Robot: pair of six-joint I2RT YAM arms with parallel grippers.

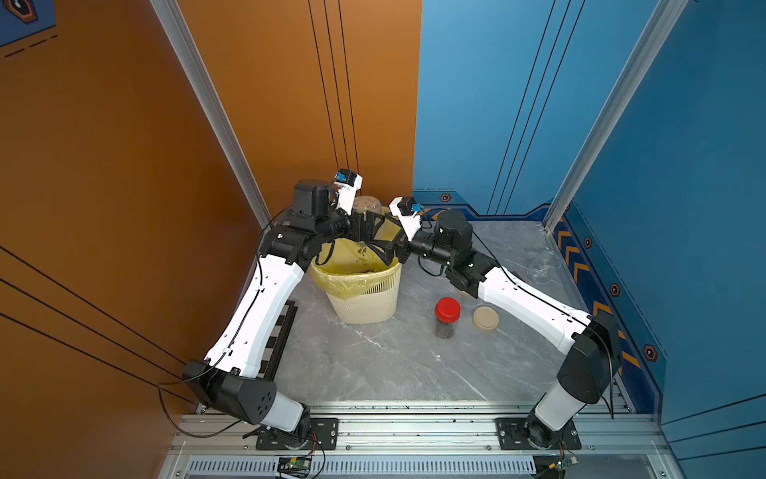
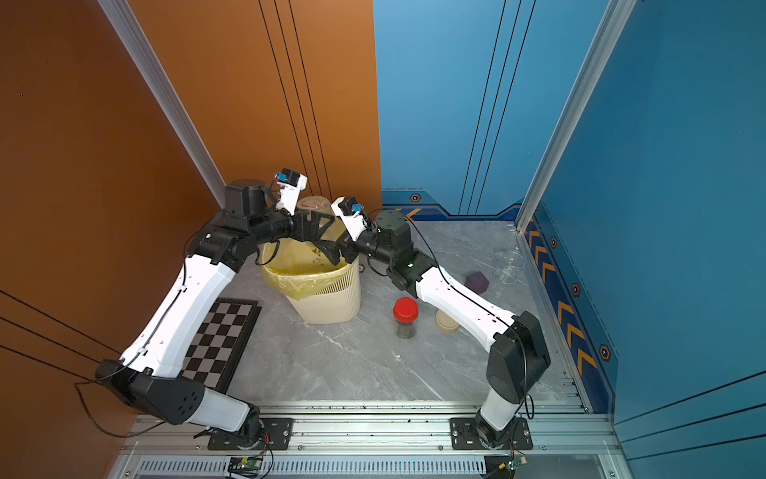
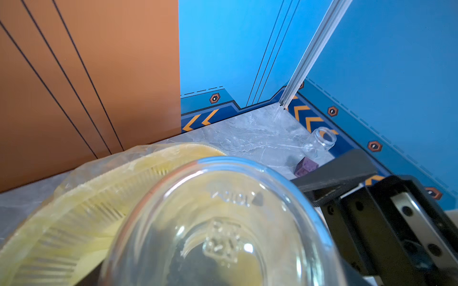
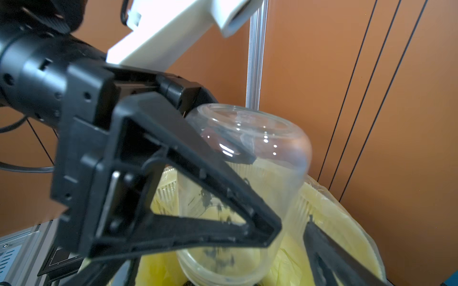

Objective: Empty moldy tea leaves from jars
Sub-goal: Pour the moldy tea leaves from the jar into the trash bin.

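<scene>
1. Where the left hand (image 4: 262,195) clamps it across the body, the clear jar (image 4: 260,138) hangs inverted over the bin (image 1: 364,305), long axis near vertical, mouth down, base up.
2. Tea leaves (image 4: 208,198) cling as flecks inside its wall; more speck the yellow bag (image 1: 344,259).
3. The right hand (image 1: 387,253) stands spread wide beside the mouth; contact with the glass cannot be told.
4. The red-lidded jar (image 1: 447,317) stands upright on the worktop (image 1: 373,365), leaves inside, a beige lid (image 1: 486,318) beside it.
5. An empty jar (image 3: 319,143) stands upright by the blue wall (image 3: 371,74); in both top views only the held jar's base shows.
</scene>
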